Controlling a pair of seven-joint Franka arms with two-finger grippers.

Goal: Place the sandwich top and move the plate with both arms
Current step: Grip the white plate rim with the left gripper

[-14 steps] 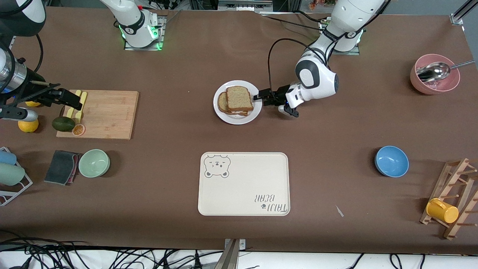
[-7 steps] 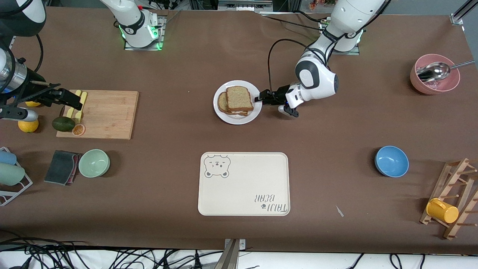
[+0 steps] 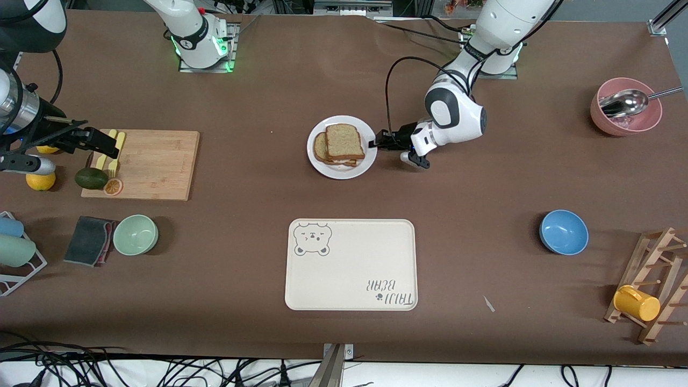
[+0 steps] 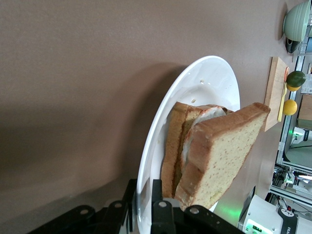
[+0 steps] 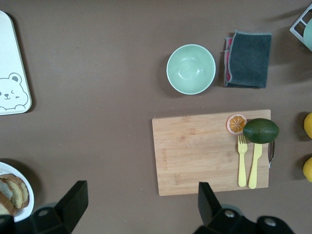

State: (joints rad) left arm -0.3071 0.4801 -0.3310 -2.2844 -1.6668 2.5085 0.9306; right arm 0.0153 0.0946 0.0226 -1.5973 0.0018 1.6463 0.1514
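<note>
Left claw point(image 3: 374, 143) pinching plate point(image 3: 329, 167) rim | sandwich top point(image 3: 344, 141) on plate | right claw point(image 5: 139, 204) wide.

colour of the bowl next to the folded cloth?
Pale green bowl, beside the dark grey cloth; the right wrist view shows it best.

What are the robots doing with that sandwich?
The sandwich top already sits on the stacked sandwich on the plate. The left claw is at the plate's rim, with a finger on each side of the edge. The right claw waits open above the cutting board, holding nothing.
</note>
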